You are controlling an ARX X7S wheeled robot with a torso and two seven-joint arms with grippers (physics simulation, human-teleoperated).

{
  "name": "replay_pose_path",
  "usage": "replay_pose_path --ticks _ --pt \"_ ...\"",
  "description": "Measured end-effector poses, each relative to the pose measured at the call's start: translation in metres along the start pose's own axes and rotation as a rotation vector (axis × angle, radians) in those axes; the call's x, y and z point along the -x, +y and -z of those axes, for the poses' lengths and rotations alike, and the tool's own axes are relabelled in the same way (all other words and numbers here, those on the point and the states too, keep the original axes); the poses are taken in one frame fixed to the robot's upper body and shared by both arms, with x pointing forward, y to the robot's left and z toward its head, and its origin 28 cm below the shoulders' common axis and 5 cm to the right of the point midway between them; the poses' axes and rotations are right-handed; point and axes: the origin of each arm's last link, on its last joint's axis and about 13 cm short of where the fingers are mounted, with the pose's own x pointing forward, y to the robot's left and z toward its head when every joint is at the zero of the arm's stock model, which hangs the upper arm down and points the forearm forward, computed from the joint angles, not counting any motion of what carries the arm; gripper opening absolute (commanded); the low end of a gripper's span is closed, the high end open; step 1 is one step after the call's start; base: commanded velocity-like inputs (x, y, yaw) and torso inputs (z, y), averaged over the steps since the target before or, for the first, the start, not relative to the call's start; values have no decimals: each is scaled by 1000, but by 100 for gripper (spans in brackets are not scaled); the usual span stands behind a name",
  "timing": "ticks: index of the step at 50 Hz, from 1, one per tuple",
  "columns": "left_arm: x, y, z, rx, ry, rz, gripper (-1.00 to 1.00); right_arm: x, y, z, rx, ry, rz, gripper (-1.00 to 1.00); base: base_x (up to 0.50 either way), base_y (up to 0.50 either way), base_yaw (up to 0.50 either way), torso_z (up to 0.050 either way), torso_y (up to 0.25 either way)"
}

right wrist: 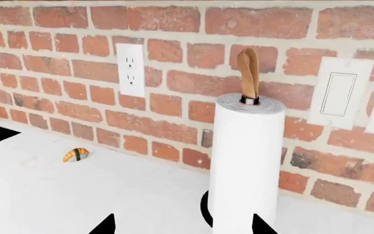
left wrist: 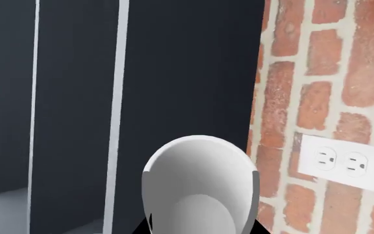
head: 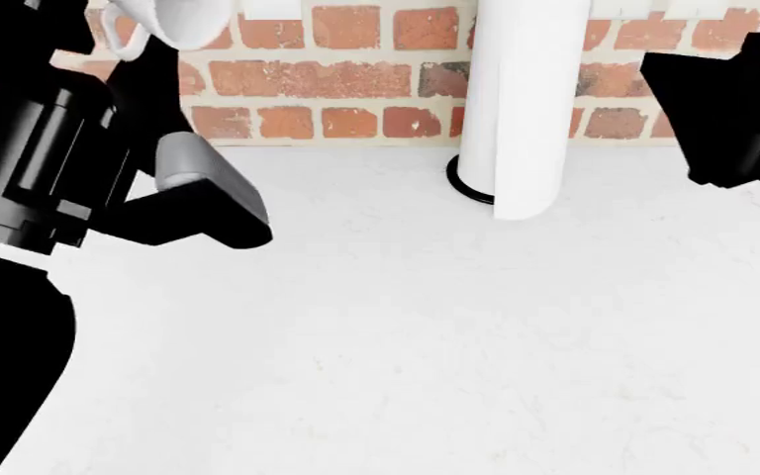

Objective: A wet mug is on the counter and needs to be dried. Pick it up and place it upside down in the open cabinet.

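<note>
The counter (head: 407,346) is a broad white worktop with faint marble-like speckling, and its far edge runs along a red brick wall (head: 353,119). A tall white paper-towel roll (head: 525,109) stands upright on a round black base (head: 465,184) close to that wall, and in the right wrist view a brown loop (right wrist: 247,73) rises from the top of its holder. Well apart from the roll, a small orange-and-black object (right wrist: 75,154) lies on the counter near the foot of the wall, below a white wall outlet (right wrist: 131,69).
</note>
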Motion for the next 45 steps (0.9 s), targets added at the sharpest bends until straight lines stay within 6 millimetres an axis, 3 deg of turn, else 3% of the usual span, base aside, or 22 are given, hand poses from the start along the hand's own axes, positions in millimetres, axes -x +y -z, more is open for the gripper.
replay_pose_path --ticks 22,45 --pt "1 -11 -4 -387 -246 -56 -100 8 -10 -9 -115 106 -153 100 0 0 0 0 0" --pt "9 -5 -12 -635 -479 -242 -100 19 -5 -26 17 216 -385 100 0 0 0 0 0"
